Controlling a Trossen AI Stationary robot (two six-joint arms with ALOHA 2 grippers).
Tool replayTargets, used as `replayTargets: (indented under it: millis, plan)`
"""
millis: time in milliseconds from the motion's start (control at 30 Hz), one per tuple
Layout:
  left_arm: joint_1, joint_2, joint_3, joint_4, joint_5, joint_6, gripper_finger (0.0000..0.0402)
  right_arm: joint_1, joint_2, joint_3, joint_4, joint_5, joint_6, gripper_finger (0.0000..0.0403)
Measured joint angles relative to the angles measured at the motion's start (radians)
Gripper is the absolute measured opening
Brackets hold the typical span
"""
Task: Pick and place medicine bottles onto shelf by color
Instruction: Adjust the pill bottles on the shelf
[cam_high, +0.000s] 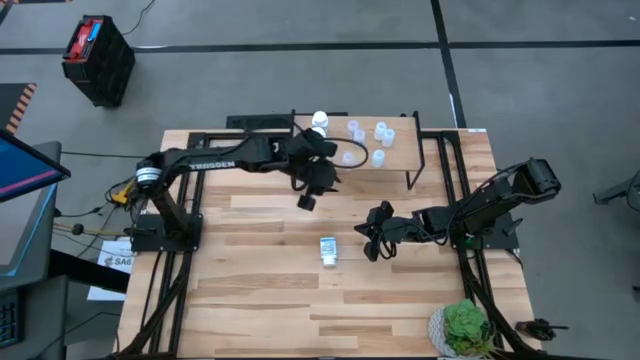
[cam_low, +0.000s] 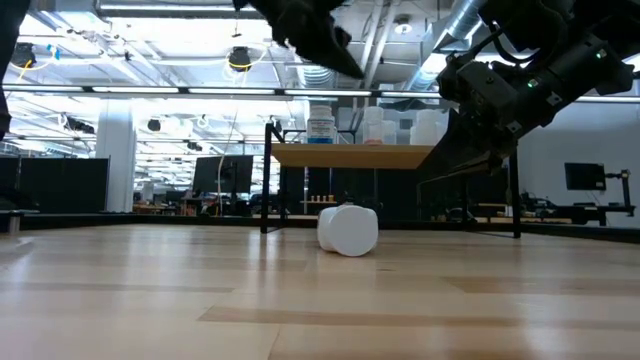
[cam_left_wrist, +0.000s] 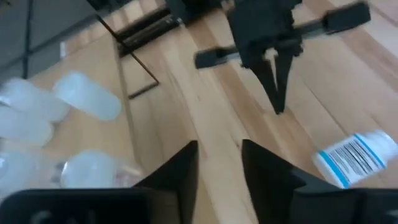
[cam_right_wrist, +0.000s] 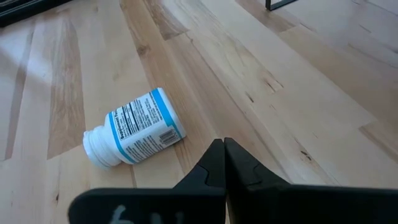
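Lying on the pale-wood worktop (cam_high: 260, 300), one white, blue-labelled medicine bottle (cam_high: 329, 250) waits just beside the shut, empty right pincer (cam_high: 372, 236). Left pincer (cam_high: 316, 185), narrowly parted and empty, hangs beside the low light-wood shelf (cam_high: 395, 165) holding the other bottles. Next, I judge: open, grasp, lift.

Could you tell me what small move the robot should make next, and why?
Probably the right gripper, shut and empty, should open and ease toward the white bottle lying on its side on the table. It looks like the only bottle off the shelf, and the left gripper is up beside the shelf.
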Motion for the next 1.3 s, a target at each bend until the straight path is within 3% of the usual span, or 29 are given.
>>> replayTargets:
  millis: [167, 367, 667, 1300]
  plan:
    - [0.0, 0.087, 0.0, 0.063, -0.019, 0.0, 0.0055, 0.0, 0.0, 0.0, 0.0, 0.0, 0.0, 0.0008]
    - [-0.004, 0.124, 0.003, 0.101, -0.023, 0.052, 0.003, 0.0, 0.0, -0.001, -0.011, 0.0, 0.0, 0.0008]
    - [0.029, 0.164, 0.002, 0.192, -0.142, 0.135, 0.0027, 0.0, 0.0, 0.0, -0.007, 0.0, 0.0, 0.0008]
    - [0.103, 0.167, 0.001, 0.301, -0.155, 0.192, 0.0026, 0.0, 0.0, 0.0, -0.01, 0.0, -0.001, 0.0008]
